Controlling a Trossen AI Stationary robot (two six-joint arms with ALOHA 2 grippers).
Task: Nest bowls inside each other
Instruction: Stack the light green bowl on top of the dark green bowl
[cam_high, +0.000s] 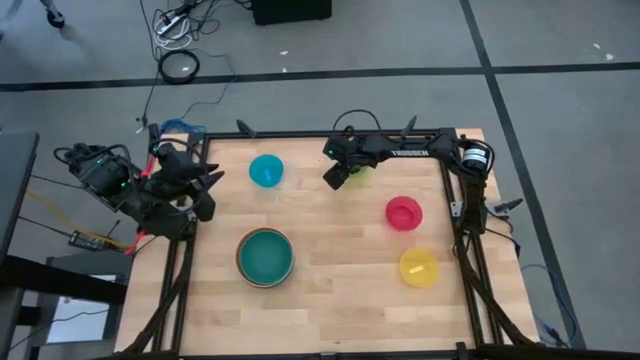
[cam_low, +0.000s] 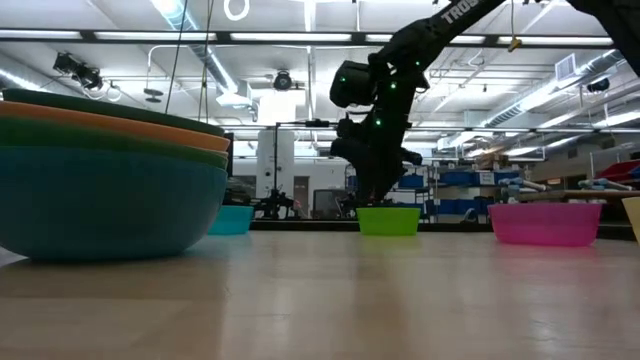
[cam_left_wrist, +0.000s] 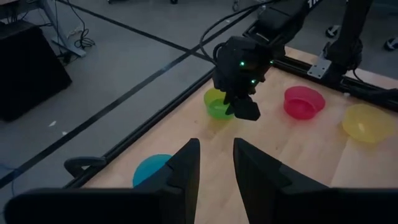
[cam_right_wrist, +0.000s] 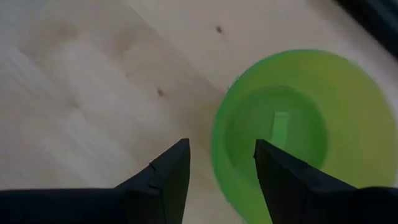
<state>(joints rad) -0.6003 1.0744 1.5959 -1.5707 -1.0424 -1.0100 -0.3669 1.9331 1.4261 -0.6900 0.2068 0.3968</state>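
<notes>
Hovering over the lime green bowl at the surface's far edge, the right claw is spread, one finger above its rim. The left claw, spread and empty, waits at the left edge.

A pale wooden bench with a dark metal frame stands on a grey floor crossed by dark lines. Beyond the far edge lie a coiled black cable, a bundle of white cables and a black box — all well apart from the bench. Off the left edge, orange and yellow wires trail. Across the room — shelves with blue bins under strip lights.
</notes>
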